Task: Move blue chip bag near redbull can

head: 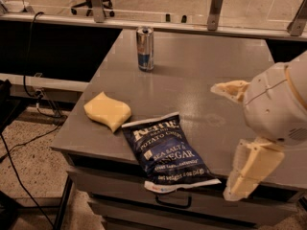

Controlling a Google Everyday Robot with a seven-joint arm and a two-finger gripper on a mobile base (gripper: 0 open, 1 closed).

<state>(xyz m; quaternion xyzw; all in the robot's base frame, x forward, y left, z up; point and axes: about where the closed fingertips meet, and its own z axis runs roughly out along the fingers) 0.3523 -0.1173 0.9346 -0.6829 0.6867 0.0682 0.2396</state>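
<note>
gripper (221, 141) at right, its fingers (250, 169) spread wide.

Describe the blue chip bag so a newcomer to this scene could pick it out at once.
Start at the grey table; at its near edge, left of the gripper hanging at the right, lies the blue chip bag. It overhangs the edge beside a yellow sponge, and alone is dark navy with white lettering.
</note>
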